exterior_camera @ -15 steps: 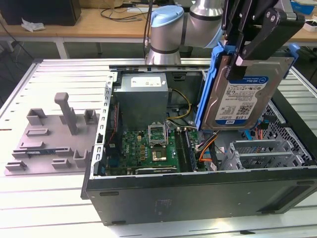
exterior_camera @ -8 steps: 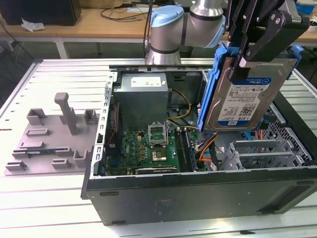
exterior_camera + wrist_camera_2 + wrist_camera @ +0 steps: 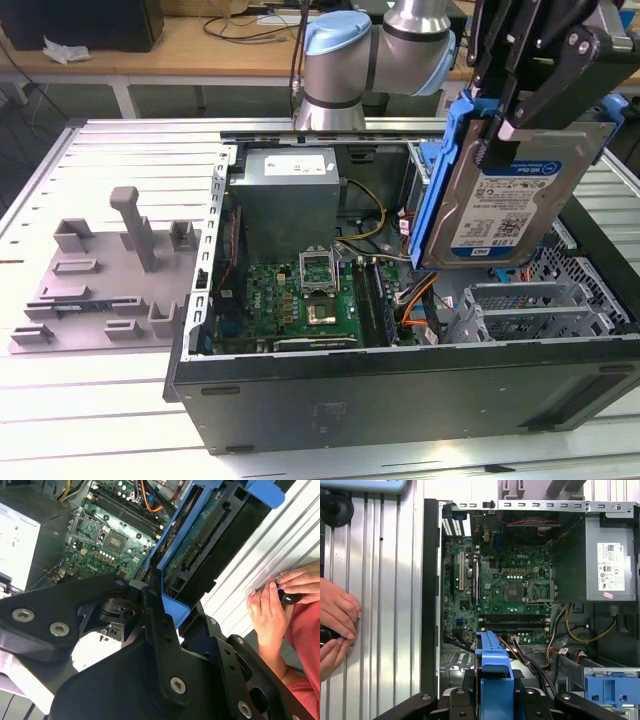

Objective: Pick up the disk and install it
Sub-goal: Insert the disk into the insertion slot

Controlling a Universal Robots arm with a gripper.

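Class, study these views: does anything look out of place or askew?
The disk hangs tilted in the gripper above the open computer case, not in a bay. A person's hands rest beside the case.

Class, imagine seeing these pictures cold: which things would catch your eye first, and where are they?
A flat silver hard drive in a blue plastic frame, clamped by the black gripper, hangs above the open black computer case at the exterior view's right. A green motherboard lies inside the case. In the first wrist view, a person's hands are beside the case.
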